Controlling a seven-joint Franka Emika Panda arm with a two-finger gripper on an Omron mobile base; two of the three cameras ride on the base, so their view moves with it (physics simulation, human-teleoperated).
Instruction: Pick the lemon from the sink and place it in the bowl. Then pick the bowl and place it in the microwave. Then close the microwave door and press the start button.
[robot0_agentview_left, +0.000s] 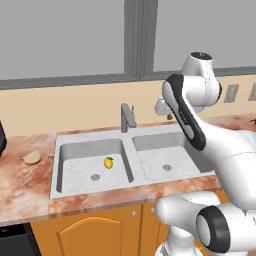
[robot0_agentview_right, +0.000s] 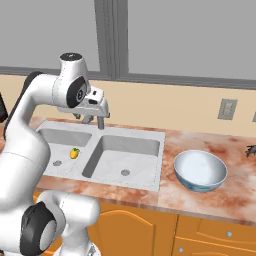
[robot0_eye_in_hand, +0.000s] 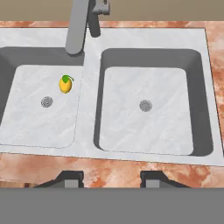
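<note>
**Operator:** Where is the lemon (robot0_eye_in_hand: 65, 84) sitting at this moment?

**Technician:** It is lying on the floor of the sink (robot0_eye_in_hand: 91, 131) basin on the faucet's (robot0_eye_in_hand: 78, 27) left in the hand view, between the faucet base and that basin's round drain (robot0_eye_in_hand: 47, 102), just beside the drain and apart from the basin walls. Its green tip is pointing toward the faucet.

**Operator:** And the pincer (robot0_eye_in_hand: 112, 180)?

**Technician:** It is hovering above the front rim of the sink, roughly in line with the divider between the two basins. Its two fingertips (robot0_eye_in_hand: 70, 179) are standing well apart, and nothing is sitting between them.

**Operator:** So which step is being worked?

**Technician:** By my reading, the approach to the lemon; no part of the task appears done yet. The bowl (robot0_agentview_right: 200, 170) is waiting upright on the table, well beyond the basin farther from the lemon.

**Operator:** How should the approach be carried out?

**Technician:** The pincer should be travelling sideways, away from the divider, until it is centred over the lemon, then descending straight down. I am recommending that the fingertips close across the fruit's short axis, since a rounded fruit is likely to roll on the smooth basin floor if nudged from one side. The faucet is standing close to the descent path, so the wrist should be keeping toward the drain side of it.
</note>
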